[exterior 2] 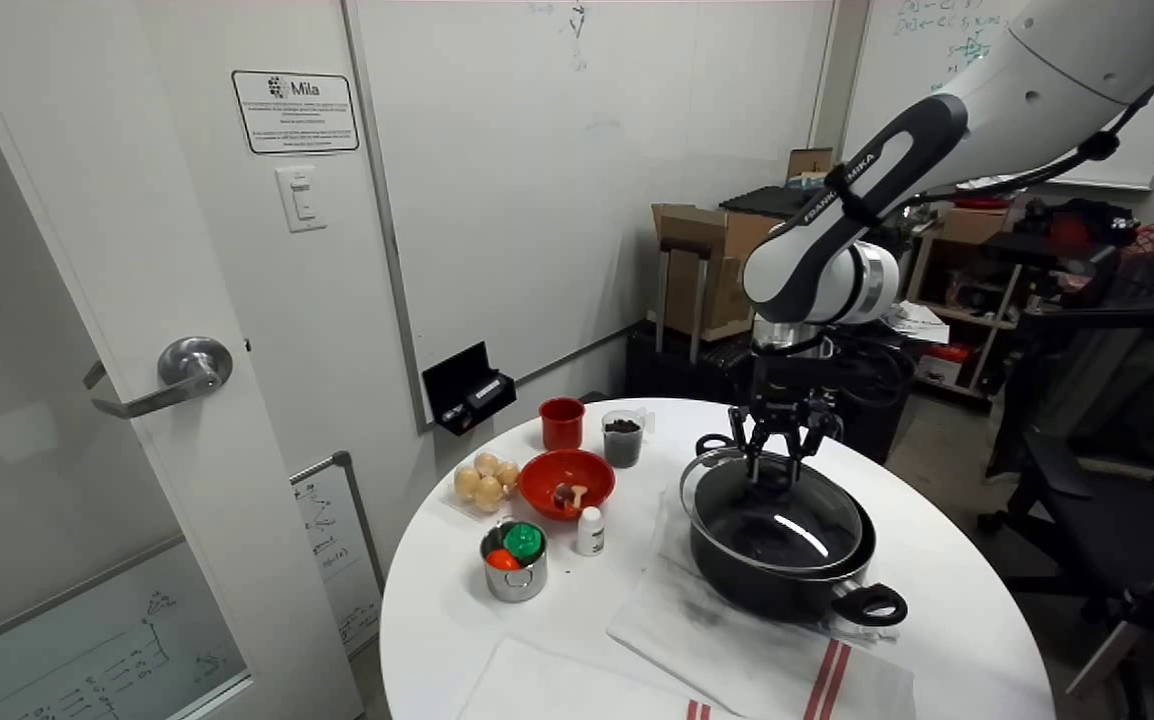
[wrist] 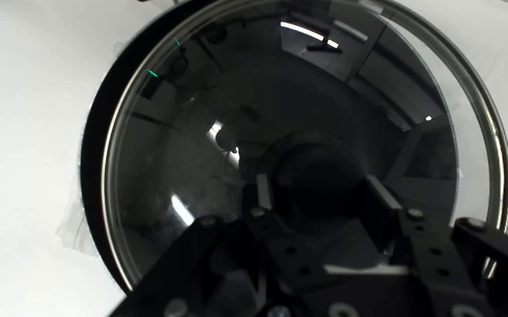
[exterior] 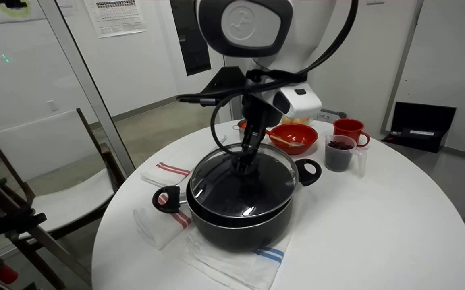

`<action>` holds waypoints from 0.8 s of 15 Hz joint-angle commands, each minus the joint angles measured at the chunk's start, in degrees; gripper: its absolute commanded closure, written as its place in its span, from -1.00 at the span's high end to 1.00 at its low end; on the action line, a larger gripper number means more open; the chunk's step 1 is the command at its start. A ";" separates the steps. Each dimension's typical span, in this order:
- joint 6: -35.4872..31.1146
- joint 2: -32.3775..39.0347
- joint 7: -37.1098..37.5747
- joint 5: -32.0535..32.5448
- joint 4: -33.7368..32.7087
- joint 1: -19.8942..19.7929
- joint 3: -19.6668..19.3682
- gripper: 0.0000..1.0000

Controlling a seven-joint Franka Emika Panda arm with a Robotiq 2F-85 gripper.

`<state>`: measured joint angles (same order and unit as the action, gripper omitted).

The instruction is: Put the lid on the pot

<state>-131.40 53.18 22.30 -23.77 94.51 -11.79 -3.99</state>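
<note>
Leftmost on the round white table [exterior 2: 437,610] I saw a cluster of pale tan balls [exterior 2: 485,488], then a small silver metal pot [exterior 2: 515,590] holding a green thing [exterior 2: 524,541] and an orange thing [exterior 2: 502,560]. A straight-sided red mug [exterior 2: 562,427] stood behind a wide red bowl [exterior 2: 540,482], with a small white bottle [exterior 2: 590,535] just beside the bowl. After these came a clear handled cup [exterior 2: 623,452] with dark contents [exterior 2: 621,426]. Next, a white cloth with red stripes [exterior 2: 767,660] spread out from the large black two-handled pot [exterior 2: 775,598]. Over that pot was the round clear glass lid [exterior 2: 777,522], off-centre: in the wrist view its thin metal rim [wrist: 496,163] jutted past the pot on the right, while a dark crescent of the pot showed on the left. I couldn't make out whether lid and pot touched. The black claw [exterior 2: 774,474] was narrowed to the width of the lid's dark knob [wrist: 318,185], its fingers [wrist: 264,191] on either side, holding the lid by it. Above, running off to the right, was the white robot arm [exterior 2: 1017,110].
</note>
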 commanded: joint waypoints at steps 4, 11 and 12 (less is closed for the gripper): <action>-4.65 -4.56 -1.79 -2.67 7.82 -0.71 0.48 -0.50; -6.75 -5.73 -1.66 -2.83 10.37 -0.64 0.44 -0.50; -7.04 -5.87 -1.38 -2.61 10.60 -0.36 0.27 -0.50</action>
<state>-137.10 49.97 22.23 -25.09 101.92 -12.01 -3.99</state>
